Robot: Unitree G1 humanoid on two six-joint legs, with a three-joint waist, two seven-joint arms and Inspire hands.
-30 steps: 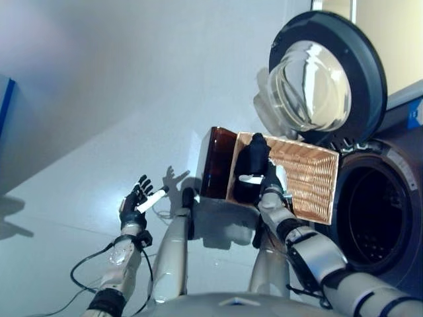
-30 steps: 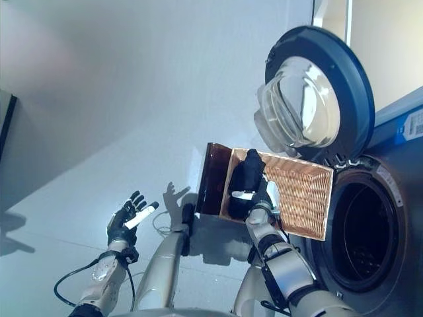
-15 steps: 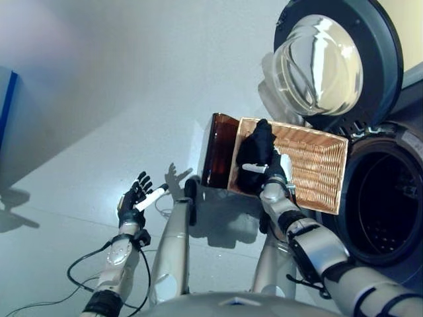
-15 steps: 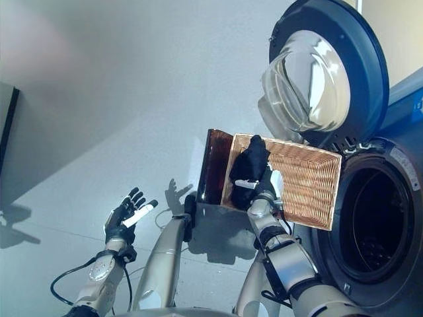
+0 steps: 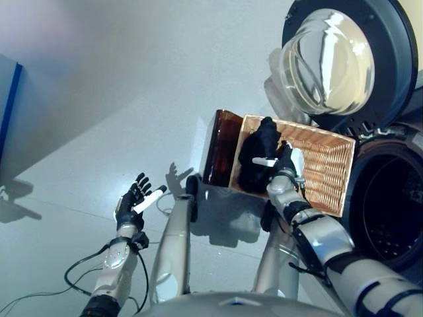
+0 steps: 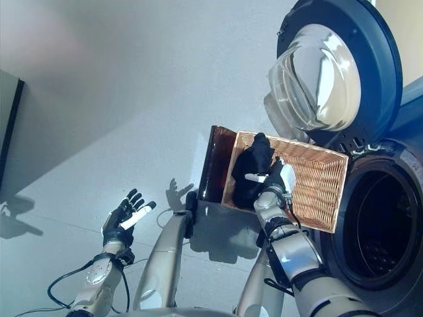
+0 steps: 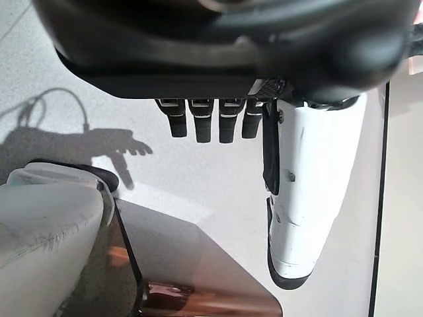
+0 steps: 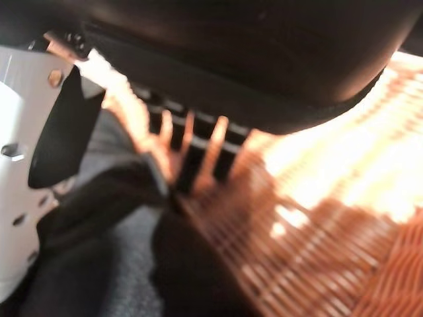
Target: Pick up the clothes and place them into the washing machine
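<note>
Left eye view shows the right hand point(image 5: 285, 164) reaching into a wicker laundry basket point(image 5: 324, 173) on the floor, its fingers open beside a bunched black garment point(image 5: 256, 158) that lies against the basket's 9 o'clock wall. At the basket's 3 o'clock stands the washing machine drum opening point(image 5: 391, 205), with the round glass door point(image 5: 344, 59) swung wide at 12 o'clock. At about 8 o'clock from the basket, well apart, the left hand point(image 5: 135, 199) hangs over bare grey floor point(image 5: 99, 119), fingers spread, holding nothing.
</note>
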